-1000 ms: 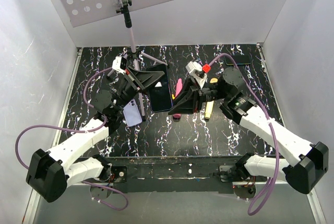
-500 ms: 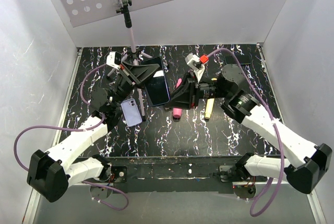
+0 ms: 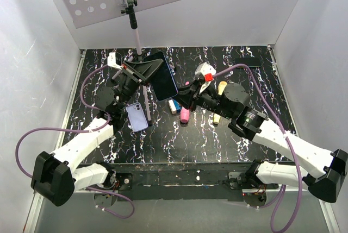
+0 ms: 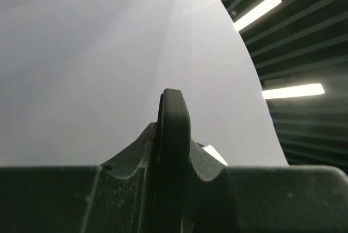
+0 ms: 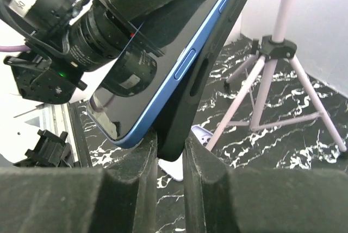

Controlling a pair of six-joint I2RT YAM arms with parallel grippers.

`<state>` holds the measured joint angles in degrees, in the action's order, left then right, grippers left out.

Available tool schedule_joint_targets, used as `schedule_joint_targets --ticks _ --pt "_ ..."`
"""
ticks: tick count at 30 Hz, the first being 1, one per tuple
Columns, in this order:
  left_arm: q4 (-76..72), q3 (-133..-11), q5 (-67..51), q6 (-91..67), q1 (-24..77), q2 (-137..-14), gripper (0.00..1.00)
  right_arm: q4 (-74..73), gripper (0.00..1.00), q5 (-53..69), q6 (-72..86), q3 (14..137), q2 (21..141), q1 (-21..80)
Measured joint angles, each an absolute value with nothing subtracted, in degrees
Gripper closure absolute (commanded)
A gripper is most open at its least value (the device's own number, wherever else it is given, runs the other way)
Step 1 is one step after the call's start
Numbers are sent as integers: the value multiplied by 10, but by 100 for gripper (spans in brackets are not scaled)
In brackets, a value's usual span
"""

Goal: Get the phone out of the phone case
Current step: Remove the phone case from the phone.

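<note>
The phone (image 3: 163, 83), with a glossy black screen and a blue rim, hangs in the air between both grippers, tilted on edge. It sits partly in a black phone case (image 5: 213, 69), and its near corner (image 5: 117, 135) stands out of the case. My left gripper (image 3: 154, 70) is shut on the far end, where a dark edge (image 4: 174, 114) shows between its fingers. My right gripper (image 5: 169, 147) is shut on the case's near corner; it also shows in the top view (image 3: 182, 96). A pale lavender phone-shaped shell (image 3: 137, 117) lies flat on the table, untouched.
A tripod stand (image 3: 137, 33) rises at the back, just behind the phone, and its legs show in the right wrist view (image 5: 283, 54). A pink piece (image 3: 185, 115), a yellow marker (image 3: 217, 118) and a small blue-white block (image 3: 173, 106) lie under the right arm. White walls enclose the table.
Both grippers have carried the phone toward the back. The right arm has reached further left and lower. The lavender shell has not moved.
</note>
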<state>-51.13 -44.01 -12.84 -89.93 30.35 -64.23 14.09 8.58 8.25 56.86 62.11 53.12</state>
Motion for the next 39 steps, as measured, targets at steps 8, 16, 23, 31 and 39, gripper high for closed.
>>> schedule_joint_targets --ticks 8,16,23,31,39 --pt "-449 -440 -127 -852 311 -623 100 -43 45 65 135 655 630 541" --pt "-291 -437 -127 -739 342 -545 100 -208 29 106 222 675 605 516" --pt "-244 -436 -149 -718 342 -535 100 -252 44 204 289 656 553 458" --pt "-240 -436 -167 -713 340 -527 100 -164 68 331 407 658 576 444" --pt "-241 -436 -172 -713 340 -527 100 -119 67 369 451 657 594 438"
